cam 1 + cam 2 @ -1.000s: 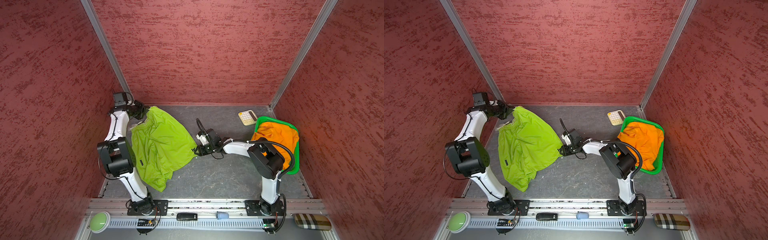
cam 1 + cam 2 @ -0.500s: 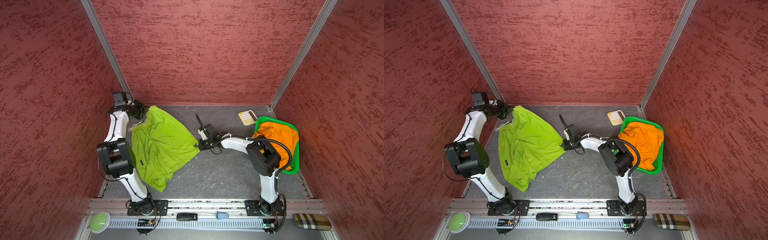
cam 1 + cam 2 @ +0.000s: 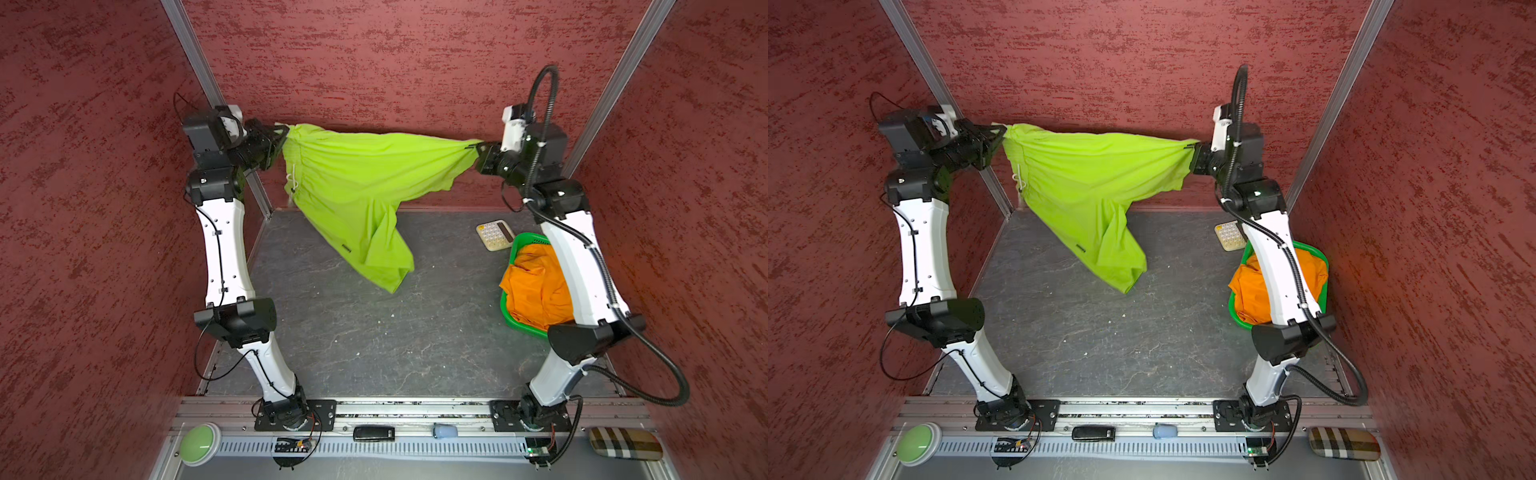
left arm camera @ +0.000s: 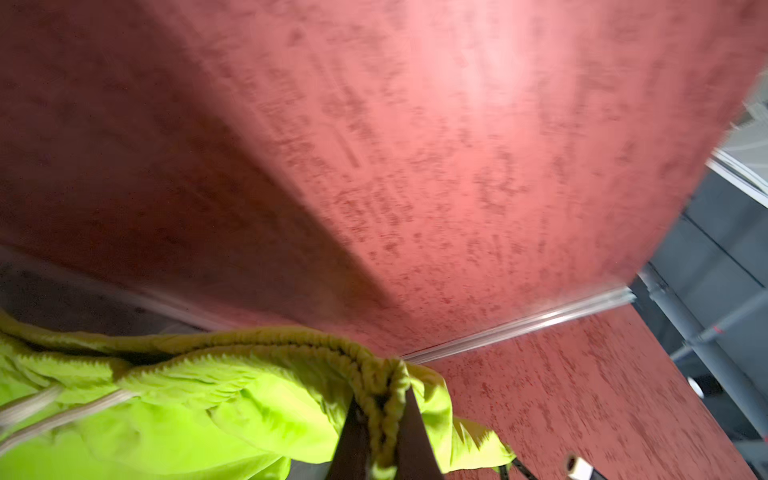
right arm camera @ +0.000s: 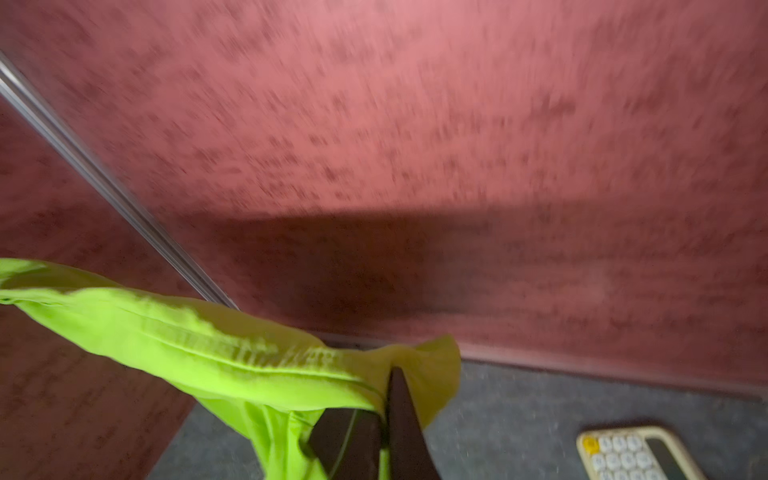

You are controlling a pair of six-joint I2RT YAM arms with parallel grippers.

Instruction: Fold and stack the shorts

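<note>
Lime shorts | lifted off counter, now stretched across upper frame | both jaws clamped on them | seems ready for folding

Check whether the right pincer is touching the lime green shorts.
Touching. The right wrist view shows the right pincer shut on a hem edge of the lime green shorts, with the fabric pinched between its fingers and bunched around them.

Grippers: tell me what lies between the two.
The lime shorts hang stretched between them, as both top views show: the left gripper pinches the waistband, the right gripper a hem.
</note>
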